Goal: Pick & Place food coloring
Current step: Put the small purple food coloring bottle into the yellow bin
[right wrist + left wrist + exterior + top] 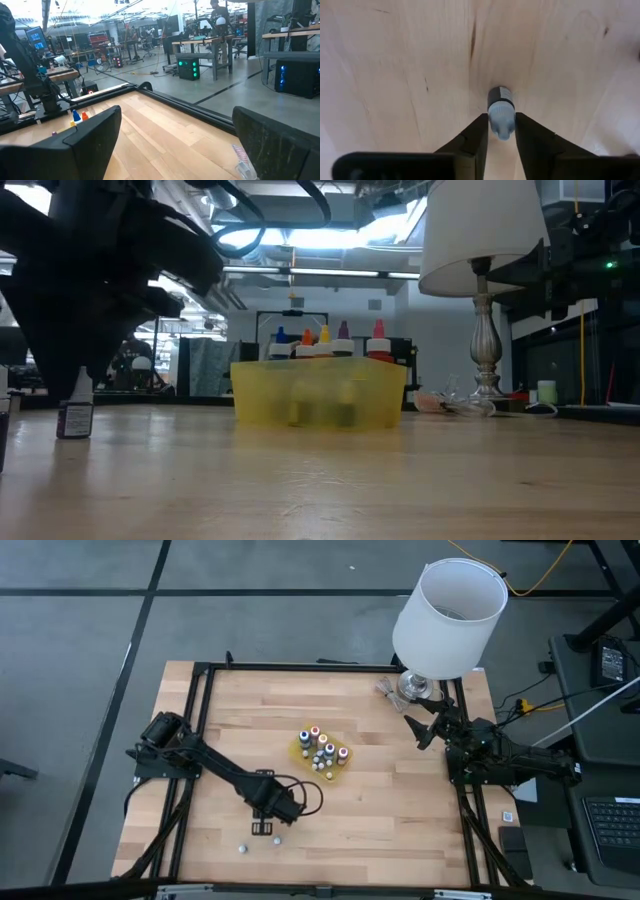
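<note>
The food coloring is a set of tiny dropper bottles. Several with coloured caps stand in a yellow tray (303,747) at the table's middle, seen too in the low view (320,392). One dark bottle with a whitish cap (500,107) stands upright on the wood near the front left. My left gripper (501,137) points straight down over it, shut on it; in the high view (262,827) it hides the bottle. My right gripper (425,730) waits at the table's right edge, level and open (175,145), with nothing between its fingers. My left gripper pinches the bottle's whitish cap (501,120) between its two fingers, one on each side. The fingers come from above, pointing down. The bottle stands upright with its base on the table.
Two loose bottles (277,838) (242,849) stand near the front edge beside my left gripper. A lamp with a white shade (447,618) stands at the far right corner, with its clear cord bundled at its foot. A black frame rail (200,720) runs round the table.
</note>
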Motion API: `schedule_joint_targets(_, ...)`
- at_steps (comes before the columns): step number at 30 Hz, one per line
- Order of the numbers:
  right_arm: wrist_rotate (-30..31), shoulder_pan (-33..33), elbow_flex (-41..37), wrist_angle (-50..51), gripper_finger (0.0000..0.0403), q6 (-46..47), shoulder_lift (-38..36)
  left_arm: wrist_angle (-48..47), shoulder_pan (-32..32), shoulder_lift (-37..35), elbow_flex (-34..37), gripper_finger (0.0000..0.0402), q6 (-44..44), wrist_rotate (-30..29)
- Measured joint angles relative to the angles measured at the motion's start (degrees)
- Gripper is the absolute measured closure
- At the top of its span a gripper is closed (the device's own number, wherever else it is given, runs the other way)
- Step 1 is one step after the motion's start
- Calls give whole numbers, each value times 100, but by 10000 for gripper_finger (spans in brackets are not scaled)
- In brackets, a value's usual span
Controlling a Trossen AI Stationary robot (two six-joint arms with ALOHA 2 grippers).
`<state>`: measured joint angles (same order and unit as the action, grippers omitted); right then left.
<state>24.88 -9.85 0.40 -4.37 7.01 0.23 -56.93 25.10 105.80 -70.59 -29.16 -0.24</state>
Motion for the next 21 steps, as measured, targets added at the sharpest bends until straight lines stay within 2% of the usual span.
schedule_joint_targets(6,0,0,0,-1,22,0,0,-4,-78,-44,-8,333,132,39)
schedule_joint_targets(12,0,0,0,1,22,0,1,-83,-338,-298,-139,335,141,47)
schedule_joint_targets(21,0,0,0,-1,22,0,0,-650,-913,-439,-867,336,377,-81)
